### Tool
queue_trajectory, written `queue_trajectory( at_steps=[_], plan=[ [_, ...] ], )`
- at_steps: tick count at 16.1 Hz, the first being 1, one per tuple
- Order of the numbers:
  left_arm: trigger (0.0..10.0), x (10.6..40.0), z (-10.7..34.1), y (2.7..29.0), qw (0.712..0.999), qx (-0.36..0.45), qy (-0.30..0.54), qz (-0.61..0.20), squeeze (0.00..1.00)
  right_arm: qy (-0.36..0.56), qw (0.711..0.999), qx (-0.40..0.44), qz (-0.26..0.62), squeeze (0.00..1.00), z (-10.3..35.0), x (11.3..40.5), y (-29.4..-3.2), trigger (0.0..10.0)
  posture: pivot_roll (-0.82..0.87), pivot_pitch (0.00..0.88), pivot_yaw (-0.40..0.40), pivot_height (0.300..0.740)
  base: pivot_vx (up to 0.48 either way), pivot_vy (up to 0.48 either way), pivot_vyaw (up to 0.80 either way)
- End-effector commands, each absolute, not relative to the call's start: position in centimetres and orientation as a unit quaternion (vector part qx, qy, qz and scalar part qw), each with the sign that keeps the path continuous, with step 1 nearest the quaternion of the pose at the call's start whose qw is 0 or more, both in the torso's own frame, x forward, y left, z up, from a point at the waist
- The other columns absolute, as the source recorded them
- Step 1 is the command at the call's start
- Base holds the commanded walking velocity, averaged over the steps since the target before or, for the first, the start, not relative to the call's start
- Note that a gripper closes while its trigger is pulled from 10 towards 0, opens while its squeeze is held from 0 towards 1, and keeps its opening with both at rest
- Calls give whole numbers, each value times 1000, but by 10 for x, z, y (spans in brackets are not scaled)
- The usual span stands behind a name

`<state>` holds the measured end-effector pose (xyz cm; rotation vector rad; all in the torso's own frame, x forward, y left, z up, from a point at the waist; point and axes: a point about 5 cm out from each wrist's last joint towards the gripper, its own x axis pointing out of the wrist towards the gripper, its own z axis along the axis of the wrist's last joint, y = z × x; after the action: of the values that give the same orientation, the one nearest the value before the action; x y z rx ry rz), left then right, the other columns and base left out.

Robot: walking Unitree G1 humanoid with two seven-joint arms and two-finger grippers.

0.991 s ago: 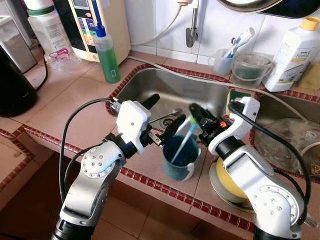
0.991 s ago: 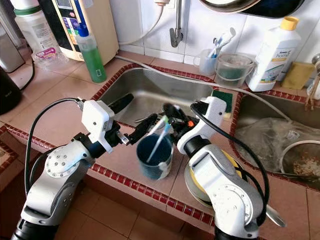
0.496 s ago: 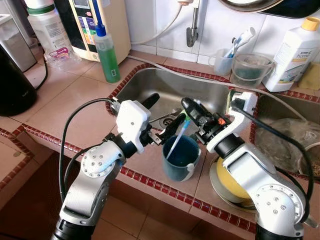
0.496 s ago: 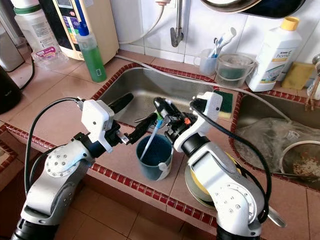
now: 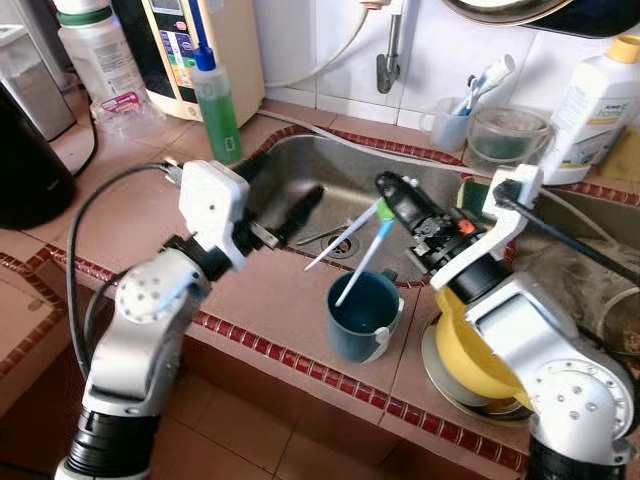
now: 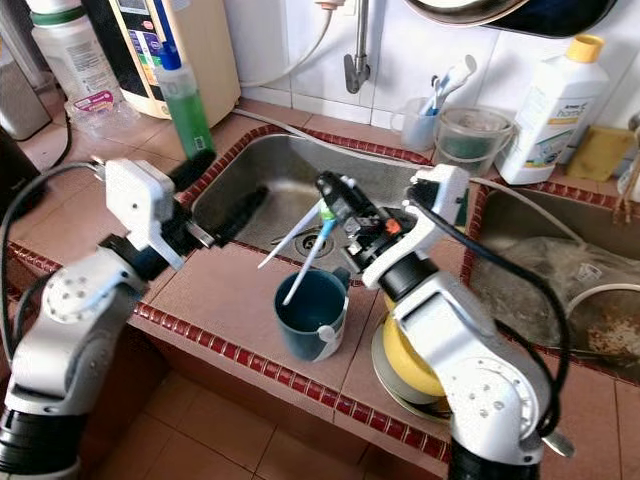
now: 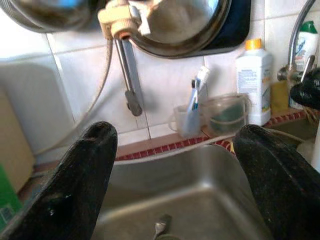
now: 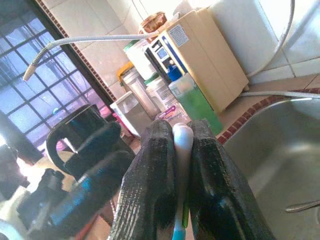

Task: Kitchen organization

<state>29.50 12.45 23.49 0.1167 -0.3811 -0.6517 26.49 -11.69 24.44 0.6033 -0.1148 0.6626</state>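
At the centre of the head views, the right hand [image 5: 385, 205] is clamped on a toothbrush [image 5: 362, 262] at its green head end. The white handle slants down into a blue cup [image 5: 362, 315] that stands on the tiled counter [image 5: 140, 215] just in front of the sink [image 5: 330, 175], lower centre of the frame. A second thin white stick [image 5: 335, 240] juts from the same grip toward the left, over the sink's front edge. In the right wrist view the black fingers [image 8: 155, 175] press together on the toothbrush's white stem.

The left hand [image 5: 285, 212] hovers at centre left, over the sink's near left corner, its fingers [image 7: 85, 175] spread apart and holding nothing; it is apart from the cup.

Just right of the cup, under the right arm, a yellow bowl sits on plates on the counter. At the upper left stands a green bottle [image 5: 216, 105], at the upper right a white bottle [image 5: 592, 95], and between them, against the wall, a clear cup with brushes [image 5: 445, 120].
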Motion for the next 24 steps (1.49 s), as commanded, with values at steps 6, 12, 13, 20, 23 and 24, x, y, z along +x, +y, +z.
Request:
queue_trajectory(
  at_steps=[6, 12, 13, 20, 23, 24],
  plan=[
    [10000, 300, 244, 133, 928, 66, -197, -309, 0, -97, 894, 274, 341, 0, 265, 264, -128, 10000, -291, 89, 42, 740, 0, 0, 0],
    [10000, 308, 249, 140, 930, 71, -201, -301, 0, -153, 895, 268, 323, 0, 287, 272, -153, 10000, -291, 67, 50, 740, 0, 0, 0],
    [10000, 309, 249, 141, 930, 72, -201, -300, 0, -163, 896, 268, 316, 0, 290, 274, -157, 10000, -294, 70, 56, 740, 0, 0, 0],
    [10000, 321, 239, 146, 941, 85, -174, -277, 0, -206, 919, 250, 224, 0, 297, 287, -191, 10000, -294, 78, 68, 740, 0, 0, 0],
    [10000, 320, 233, 142, 941, 79, -155, -292, 0, -210, 934, 223, 184, 0, 297, 296, -210, 10000, -295, 80, 66, 740, 0, 0, 0],
    [10000, 321, 232, 140, 942, 73, -147, -294, 0, -207, 938, 214, 175, 0, 296, 299, -213, 10000, -295, 81, 66, 740, 0, 0, 0]
  ],
)
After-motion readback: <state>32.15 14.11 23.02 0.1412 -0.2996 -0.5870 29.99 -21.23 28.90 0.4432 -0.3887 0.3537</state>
